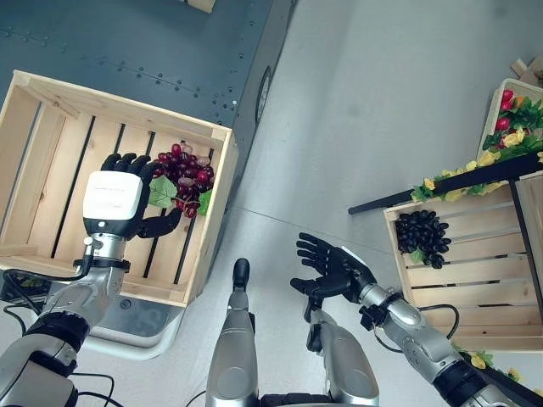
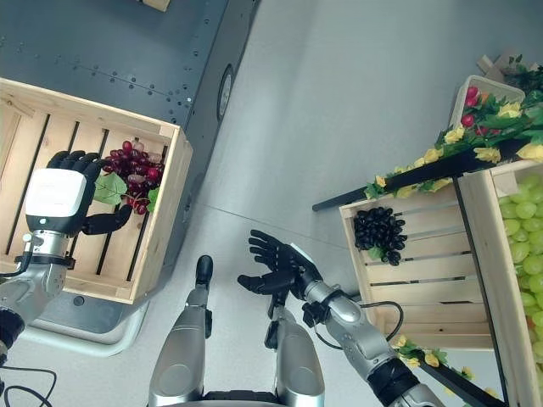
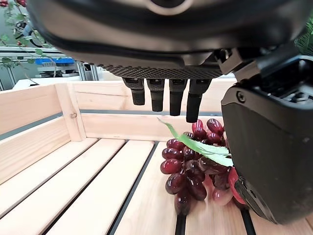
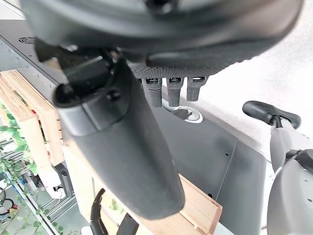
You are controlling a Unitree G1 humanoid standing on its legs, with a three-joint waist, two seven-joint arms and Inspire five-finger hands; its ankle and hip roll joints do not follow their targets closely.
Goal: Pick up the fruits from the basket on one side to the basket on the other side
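- While the bunch of dark red grapes with green leaves [image 1: 185, 175] lies on the slats in the far right corner of the pale slatted wooden crate on the left [image 1: 51, 127], its transfer has yet to begin.
- Judged from that: red bunch not yet picked up, grasp probably about to come.
- Also in view: bunch of black grapes [image 1: 422, 235] resting in the pale slatted wooden crate on the right [image 1: 475, 314], well apart from the left crate.
- Further right of that crate: pile of green grapes [image 2: 528, 246] in a neighbouring wooden bin, behind a dark bar trimmed with yellow flowers and green leaves [image 1: 475, 172]. Unclear whether those count for the task.
- Left hand [image 1: 114, 199] over the left crate's floor, just beside the red bunch; fingers hanging fairly straight above it in the wrist view, thumb out alongside, no visible pinch on the fruit. Contact with the leaf cannot be ruled out.
- Right hand [image 1: 327, 267] over the grey floor between the two crates, palm facing inward, fingers spread and slightly curled, holding nothing.
- Likely next: left hand closes on the red bunch.
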